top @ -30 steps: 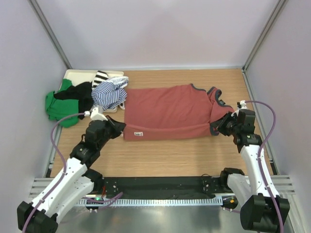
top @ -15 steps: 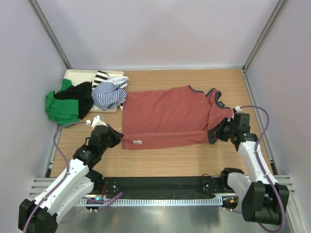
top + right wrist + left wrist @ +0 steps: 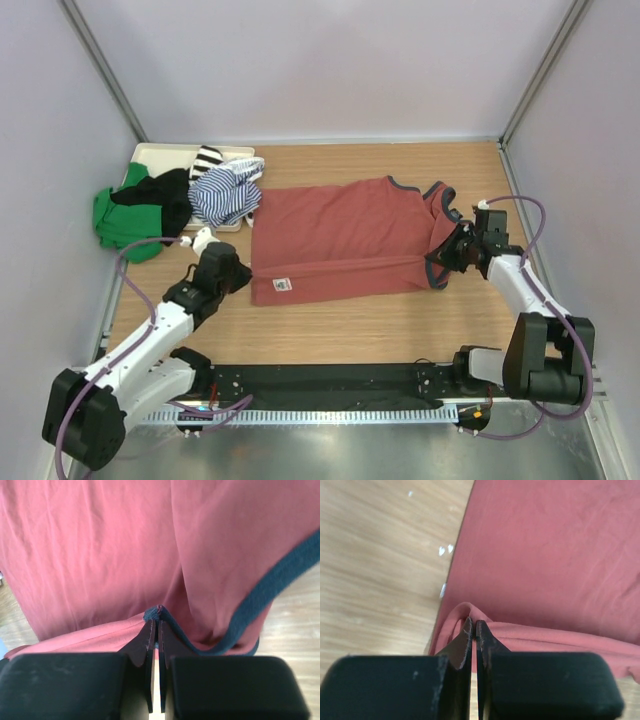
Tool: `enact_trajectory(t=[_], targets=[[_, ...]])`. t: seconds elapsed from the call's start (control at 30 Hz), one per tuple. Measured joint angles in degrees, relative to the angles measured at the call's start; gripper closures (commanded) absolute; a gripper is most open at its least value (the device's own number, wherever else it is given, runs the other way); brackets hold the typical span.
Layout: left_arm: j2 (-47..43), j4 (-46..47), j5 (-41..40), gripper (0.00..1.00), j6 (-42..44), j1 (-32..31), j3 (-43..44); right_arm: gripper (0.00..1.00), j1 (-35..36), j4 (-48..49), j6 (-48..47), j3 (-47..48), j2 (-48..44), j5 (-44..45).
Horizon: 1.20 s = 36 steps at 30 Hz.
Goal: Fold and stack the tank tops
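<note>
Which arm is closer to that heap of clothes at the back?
Left. The left arm has its jaws pinching the red tank top at its hem corner, near the heap; the right arm pinches the strap end, across the table.

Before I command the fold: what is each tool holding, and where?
Both pinch the red tank top: left tool at its hem corner, right tool at the dark trim near the straps.

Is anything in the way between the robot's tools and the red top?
No, nothing is in the way. The left tool is shut on the near left corner of the red tank top. The right tool is shut on its dark-trimmed edge at the other end. The pile of other clothes lies apart from both tools.
</note>
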Motion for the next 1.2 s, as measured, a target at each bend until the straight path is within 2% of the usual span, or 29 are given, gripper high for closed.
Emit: enact_trajectory(t=[0.57, 1.2], targets=[[15.85, 5.7, -1.01, 1.0, 3.54, 2.75, 8.26, 0.96, 1.7, 3.28, 0.52, 8.02, 12.7, 3.39], [23.58, 7.85, 1.05, 1.0, 5.07, 6.29, 11.28, 0.95, 4.9, 4.13, 0.96, 13.62, 19.1, 7.26]])
